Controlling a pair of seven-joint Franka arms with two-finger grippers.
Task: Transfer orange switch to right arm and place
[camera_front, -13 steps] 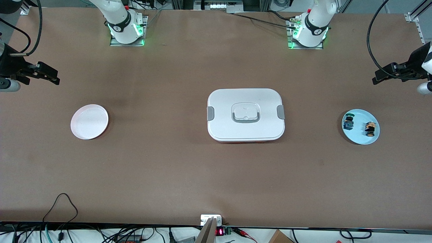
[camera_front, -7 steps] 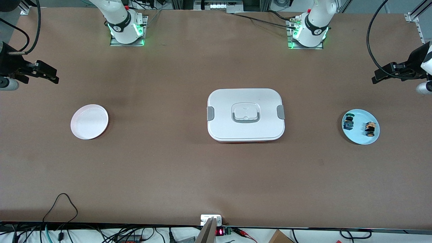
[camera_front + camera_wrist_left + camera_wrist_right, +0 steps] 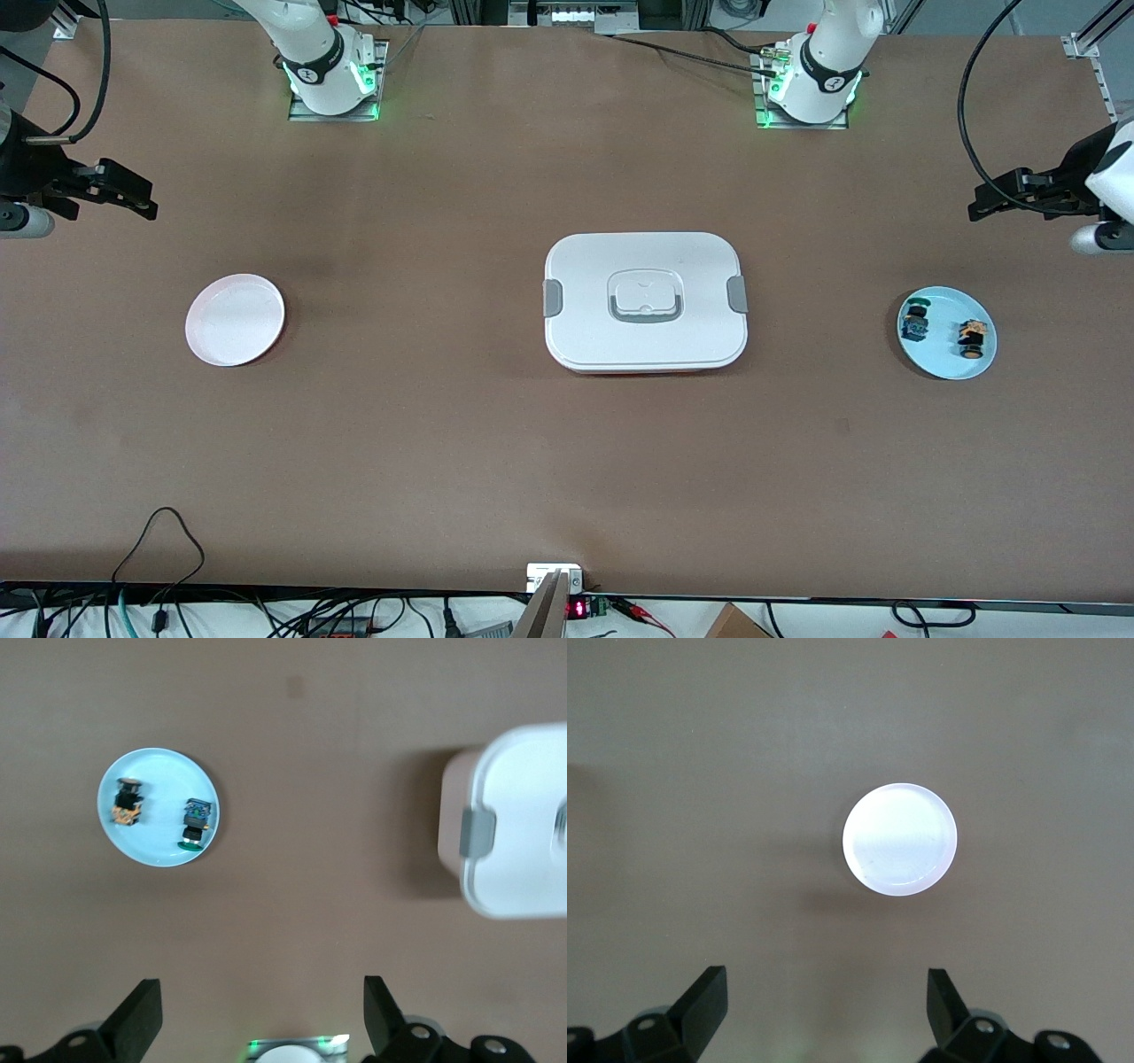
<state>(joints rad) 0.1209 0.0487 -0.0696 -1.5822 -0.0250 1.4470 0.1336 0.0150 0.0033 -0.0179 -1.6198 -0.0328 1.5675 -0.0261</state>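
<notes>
The orange switch [image 3: 972, 338] lies on a light blue plate [image 3: 944, 356] toward the left arm's end of the table, beside a green-capped switch [image 3: 915, 322]. The left wrist view shows the orange switch [image 3: 128, 803], the green-capped switch [image 3: 195, 822] and the plate [image 3: 159, 775] well below. My left gripper [image 3: 980, 204] [image 3: 261, 1010] is open and empty, high over the table near that plate. My right gripper [image 3: 147, 202] [image 3: 826, 1001] is open and empty, high over the right arm's end, above a pale pink plate [image 3: 235, 319] [image 3: 899, 840].
A white lidded box [image 3: 645, 301] with grey clips sits at the table's middle; its edge shows in the left wrist view [image 3: 518, 824]. Cables and a small device [image 3: 555, 578] lie along the edge nearest the front camera.
My left gripper has shifted slightly toward the table's middle and lower in the front view. My right gripper has barely moved. Both switches lie where they were.
</notes>
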